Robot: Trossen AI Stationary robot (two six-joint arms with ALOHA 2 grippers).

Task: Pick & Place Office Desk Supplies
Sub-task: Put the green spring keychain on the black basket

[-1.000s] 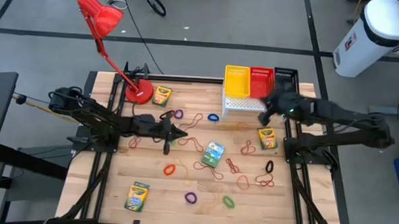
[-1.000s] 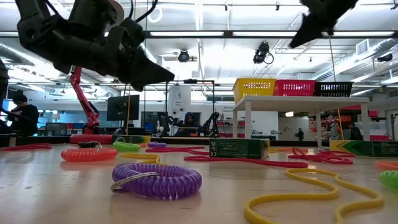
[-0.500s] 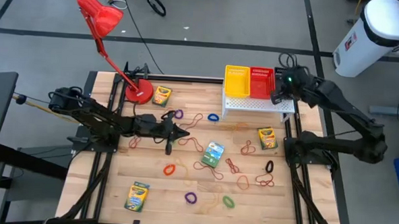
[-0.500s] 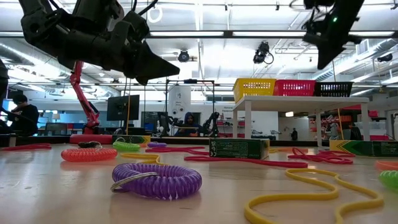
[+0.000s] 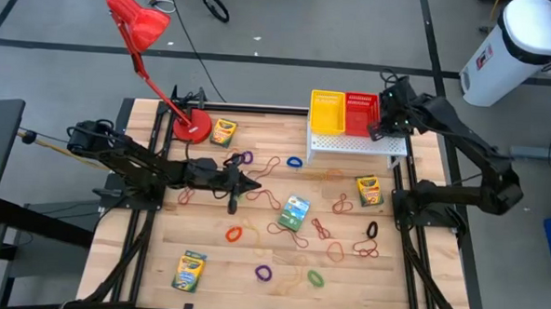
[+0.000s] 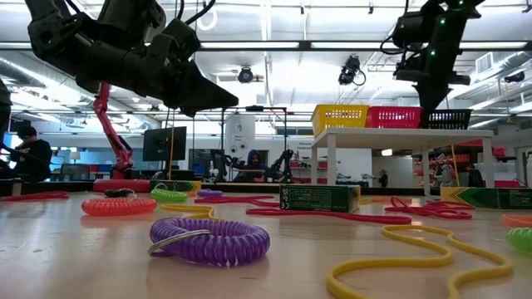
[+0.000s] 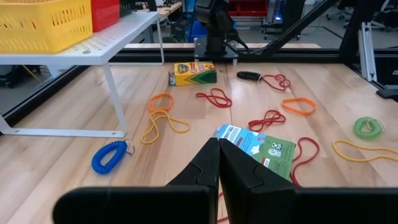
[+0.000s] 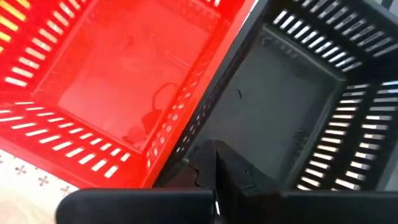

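My right gripper (image 8: 214, 163) hangs over the white shelf (image 5: 355, 144) at the table's far right, fingers pressed together and holding nothing; below it sit the red basket (image 8: 118, 81) and the black basket (image 8: 298, 106), and I am above the wall they share; the yellow basket (image 5: 327, 112) stands beside the red one. My left gripper (image 7: 219, 163) hovers over the middle of the table (image 5: 252, 265), its jaws closed and empty too; just ahead of it lies a green crayon box (image 7: 261, 146) among red, orange and yellow rubber-band loops; a blue coiled band (image 7: 111, 155) lies by the shelf's leg; another crayon box (image 7: 193, 73) lies farther off; a purple coiled band (image 6: 209, 239) lies near the table's front edge.
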